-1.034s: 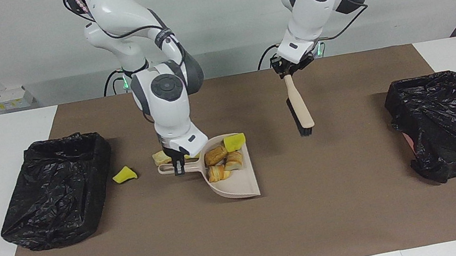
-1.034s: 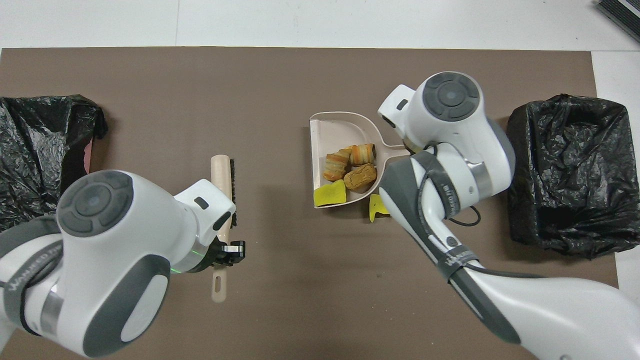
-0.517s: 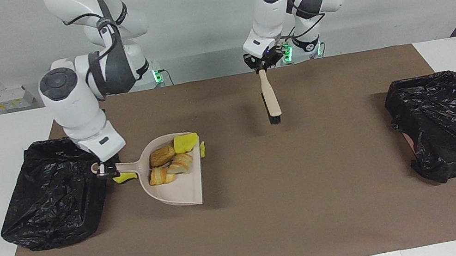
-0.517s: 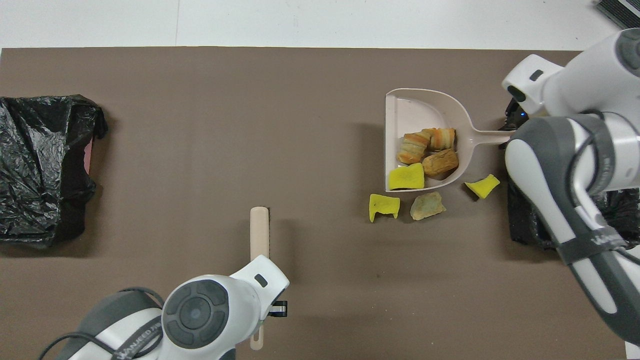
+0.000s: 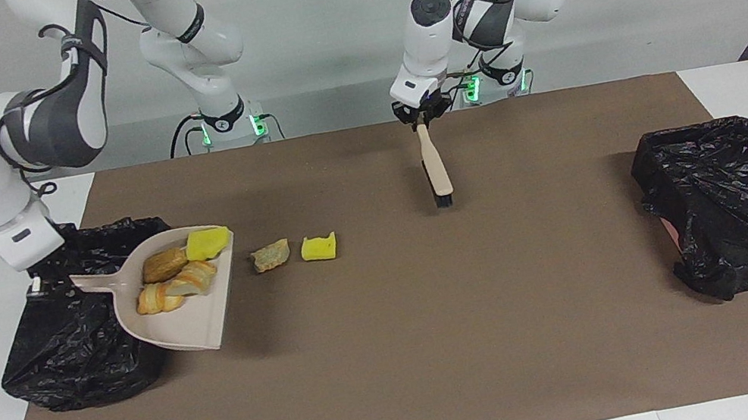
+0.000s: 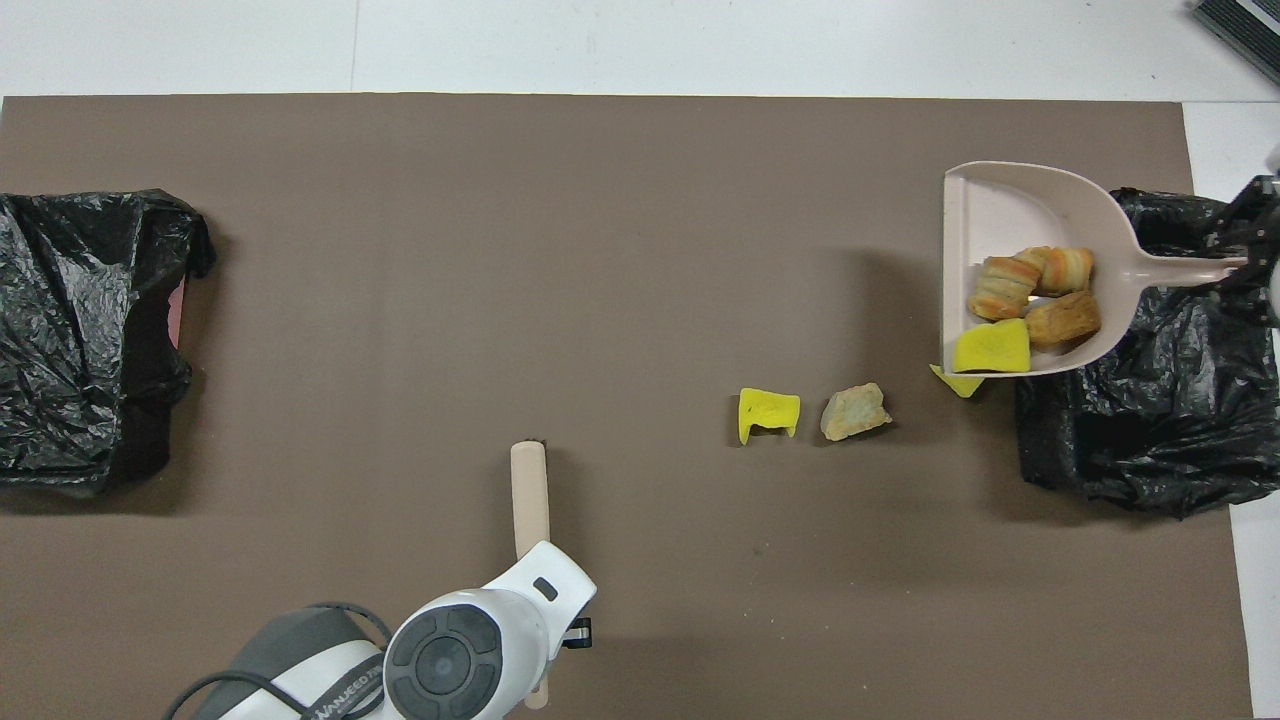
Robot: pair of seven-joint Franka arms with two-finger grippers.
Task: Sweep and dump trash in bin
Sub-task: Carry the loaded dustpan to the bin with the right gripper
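Note:
My right gripper (image 5: 37, 287) (image 6: 1245, 268) is shut on the handle of the beige dustpan (image 5: 195, 330) (image 6: 1010, 210), held up over the edge of the black-lined bin (image 5: 86, 322) (image 6: 1150, 400) at the right arm's end. In the pan lie a yellow sponge chunk (image 5: 207, 243) (image 6: 992, 350) and brown pastry lumps (image 5: 164, 264) (image 6: 1062, 318). On the mat beside it sit a tan lump (image 5: 270, 256) (image 6: 855, 412) and a yellow chunk (image 5: 319, 247) (image 6: 768, 413). Another yellow piece (image 6: 955, 382) peeks from under the pan. My left gripper (image 5: 421, 121) is shut on the beige brush (image 5: 436, 168) (image 6: 530, 495).
A second black-lined bin (image 5: 734, 200) (image 6: 90, 330) stands at the left arm's end of the brown mat (image 5: 445, 351). White table shows around the mat's edges.
The right arm has lifted the loaded dustpan and carried it to the bin at its end, uncovering loose pieces on the mat. The left arm has drawn the brush back toward the robots.

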